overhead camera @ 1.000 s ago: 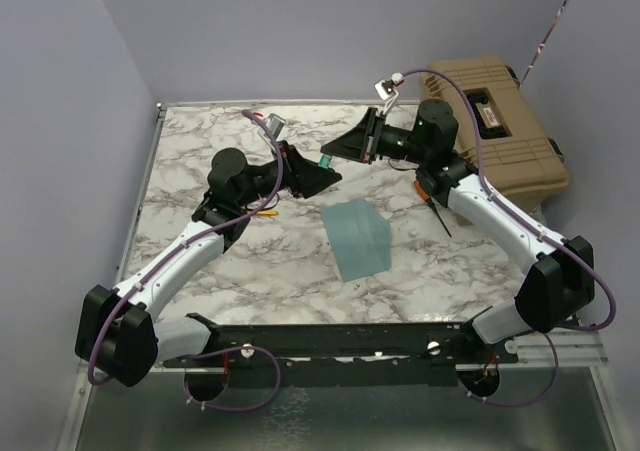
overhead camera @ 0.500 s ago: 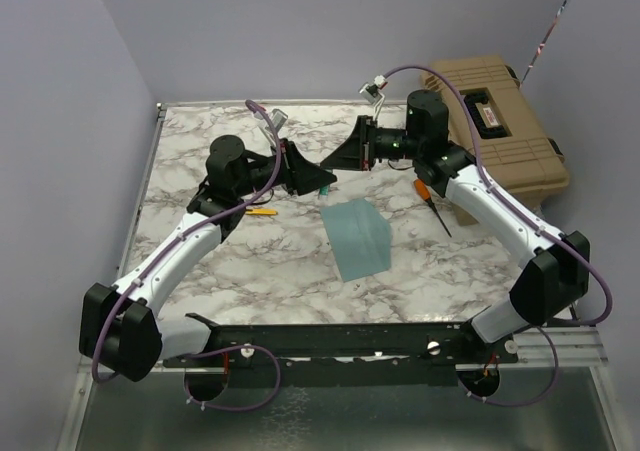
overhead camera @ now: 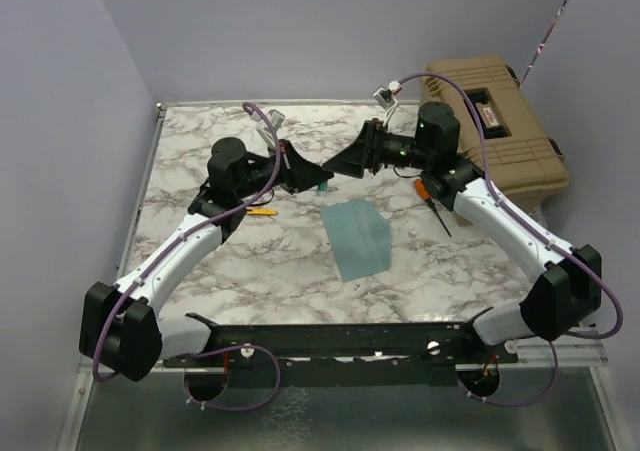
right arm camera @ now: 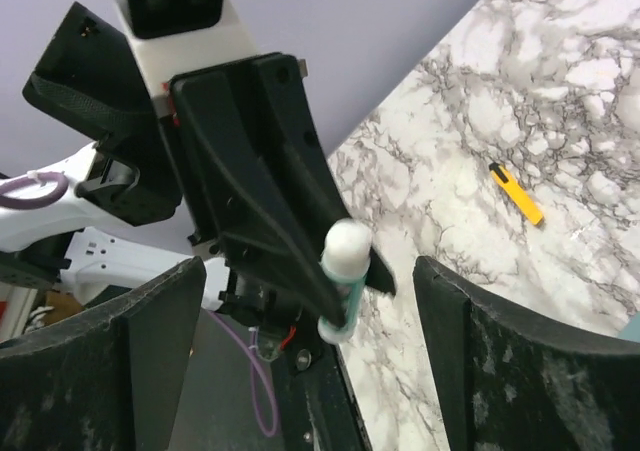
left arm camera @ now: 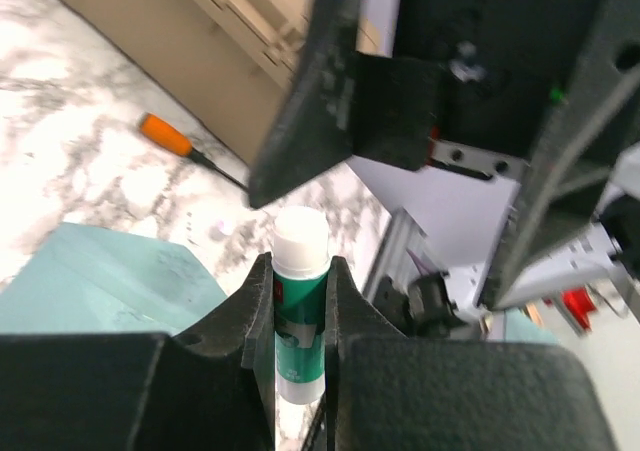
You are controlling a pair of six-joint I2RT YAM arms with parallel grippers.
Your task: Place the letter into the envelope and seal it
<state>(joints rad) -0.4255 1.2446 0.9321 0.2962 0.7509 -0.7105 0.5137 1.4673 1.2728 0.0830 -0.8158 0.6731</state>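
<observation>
A marble-look tabletop [overhead camera: 230, 271] in white and grey carries a faint sheen beneath the matt teal-blue paper envelope [overhead camera: 358, 233]. The glue stick [left arm camera: 300, 301] is smooth plastic, with a satin white cap and a glossy green label. Fingers [right arm camera: 130, 371] of the right gripper [right arm camera: 305, 301] show grainy matt black plastic. The left arm's shell [overhead camera: 175, 259] is glossy white plastic, the tan case [overhead camera: 500, 121] moulded matt plastic, and the screwdriver [left arm camera: 165, 134] has a smooth orange plastic handle.
</observation>
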